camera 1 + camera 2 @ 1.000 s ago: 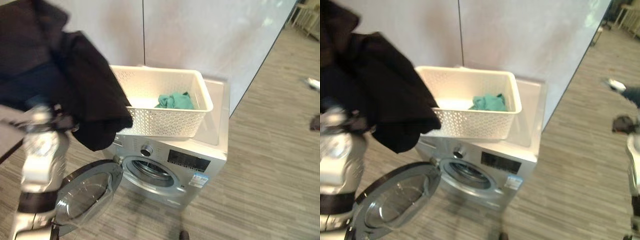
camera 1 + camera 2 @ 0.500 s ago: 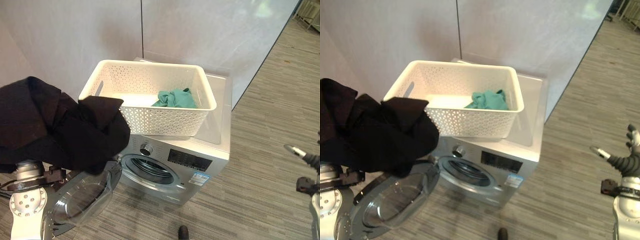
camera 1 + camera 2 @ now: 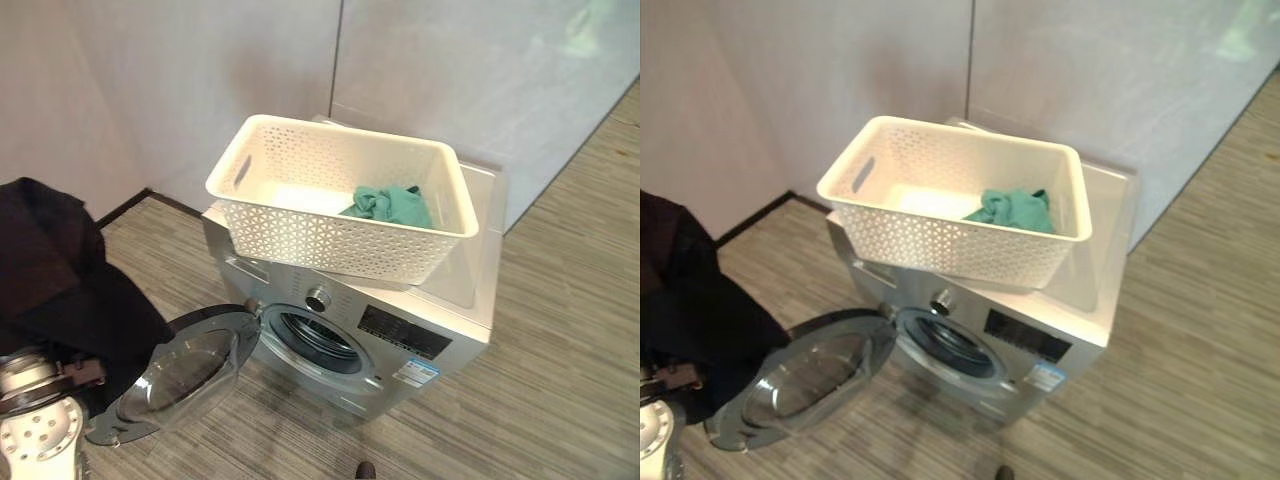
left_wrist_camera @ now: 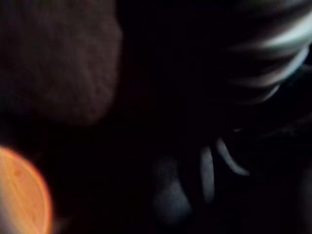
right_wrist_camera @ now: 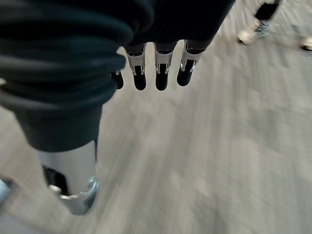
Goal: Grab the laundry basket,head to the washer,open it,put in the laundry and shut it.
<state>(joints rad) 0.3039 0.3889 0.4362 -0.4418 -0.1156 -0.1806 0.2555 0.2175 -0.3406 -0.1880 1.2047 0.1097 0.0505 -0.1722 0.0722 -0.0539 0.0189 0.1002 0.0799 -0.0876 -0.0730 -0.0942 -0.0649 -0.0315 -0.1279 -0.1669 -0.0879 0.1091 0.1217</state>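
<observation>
White perforated laundry basket (image 3: 340, 215) sits on top of the silver front-loading washer (image 3: 400, 330), by the grey wall panels (image 3: 200, 80). Inside the basket, toward its far right corner, lies a crumpled teal cloth (image 3: 385, 203). The washer's round glass door (image 3: 185, 375) is swung wide open to the left, low over the grey wood-grain floor (image 3: 560, 400), and the drum opening (image 3: 318, 340) is exposed.

A black garment (image 3: 60, 290) hangs bunched at the left edge, draped over the left arm, left of the open door and well apart from the drum. The left hand is buried in that cloth: the left wrist view is dark fabric with faint pale finger shapes, so cannot tell how its fingers sit.

Right hand (image 5: 156, 63) shows in the right wrist view over bare floor, fingers straight and side by side, holding nothing. A person's shoes (image 5: 256, 29) show far off on the floor.
</observation>
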